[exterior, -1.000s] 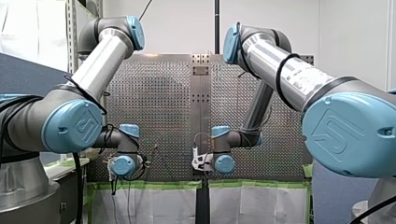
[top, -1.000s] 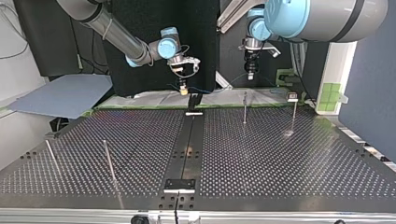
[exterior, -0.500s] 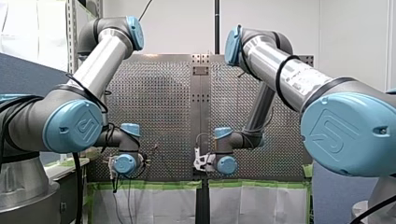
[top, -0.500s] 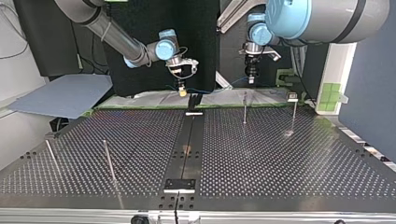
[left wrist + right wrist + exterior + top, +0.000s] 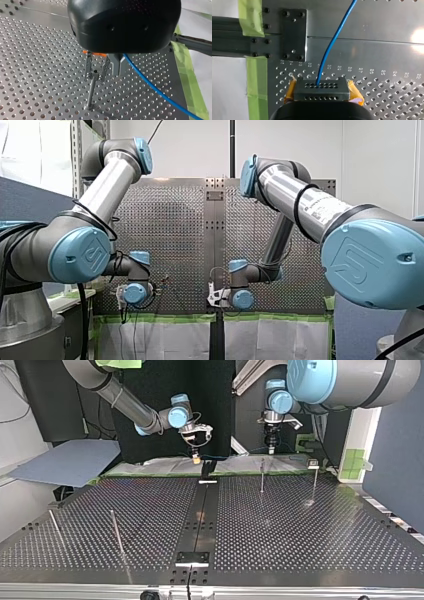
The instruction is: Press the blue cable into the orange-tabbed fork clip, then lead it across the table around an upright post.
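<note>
My right gripper (image 5: 321, 86)'s jaws, flanked by yellow pads (image 5: 355, 93), pinch the cable (image 5: 329, 47), which runs straight ahead of them over the table (image 5: 372, 55); my left gripper (image 5: 118, 71)'s dark fingers (image 5: 117, 65) are pressed together on the same cable, which leaves at their side from under the black housing (image 5: 125, 25); the clip (image 5: 94, 76) stands just beside them, its two prongs spread under the orange tab (image 5: 96, 53), and the cable lies beside it, outside the prongs. In the top view my right arm (image 5: 125, 402) slants down from the left; my left arm (image 5: 350, 380) hangs its wrist straight down. Against a second ago the left gripper sits lower, nearer the clip; the right has hardly shifted. Both work at the table's far edge by the green tape (image 5: 257, 75); the plate nearer the camera holds only two posts (image 5: 117, 532) at the left and a plain and a capped post (image 5: 314, 480) at the right.
</note>
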{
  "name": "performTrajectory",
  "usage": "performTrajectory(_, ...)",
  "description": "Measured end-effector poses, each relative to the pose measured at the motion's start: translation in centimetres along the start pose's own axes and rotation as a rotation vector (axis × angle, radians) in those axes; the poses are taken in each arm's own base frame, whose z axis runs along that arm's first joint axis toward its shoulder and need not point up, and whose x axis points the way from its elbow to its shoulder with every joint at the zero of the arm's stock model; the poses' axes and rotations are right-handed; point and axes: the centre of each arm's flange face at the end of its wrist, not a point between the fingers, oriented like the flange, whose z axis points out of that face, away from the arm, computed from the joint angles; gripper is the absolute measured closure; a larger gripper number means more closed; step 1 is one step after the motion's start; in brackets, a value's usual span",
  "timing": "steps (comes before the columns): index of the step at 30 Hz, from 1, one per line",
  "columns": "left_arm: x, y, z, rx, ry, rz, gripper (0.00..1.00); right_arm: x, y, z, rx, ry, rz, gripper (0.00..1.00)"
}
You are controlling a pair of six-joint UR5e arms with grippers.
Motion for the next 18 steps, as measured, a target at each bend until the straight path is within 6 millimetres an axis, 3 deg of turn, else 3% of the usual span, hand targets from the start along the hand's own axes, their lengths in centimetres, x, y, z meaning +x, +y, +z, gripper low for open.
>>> performTrajectory(18, -0.5, 1.0, 1.1, -0.005, -0.009, -0.017, 1.00, 1.3, -0.1, 1.3, 0.009, 0.028, -0.006, 1.00)
